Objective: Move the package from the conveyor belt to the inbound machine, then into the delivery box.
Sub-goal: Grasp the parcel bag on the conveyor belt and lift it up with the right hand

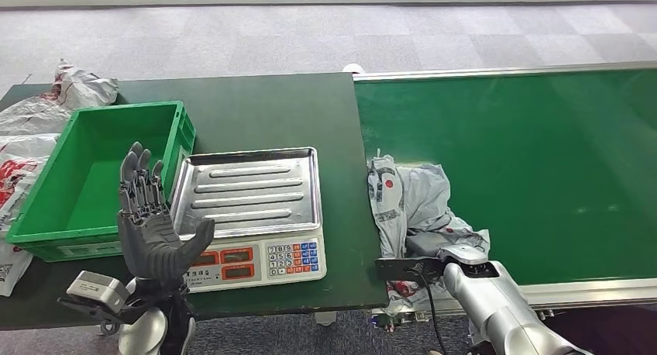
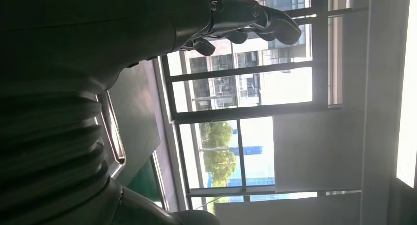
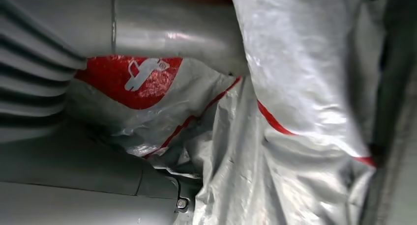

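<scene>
package [image 1: 411,204] lengthwise across conveyor belt [image 1: 542,169] edge

Spare bags, a dark table and grey carpet

Crumpled white plastic bags [image 1: 35,130] with red print lie heaped at the far left, on the table [image 1: 263,111], whose top is dark green. Grey carpet tiles [image 1: 310,37] cover the floor beyond. Windows [image 2: 246,92] look out on buildings and trees.
</scene>
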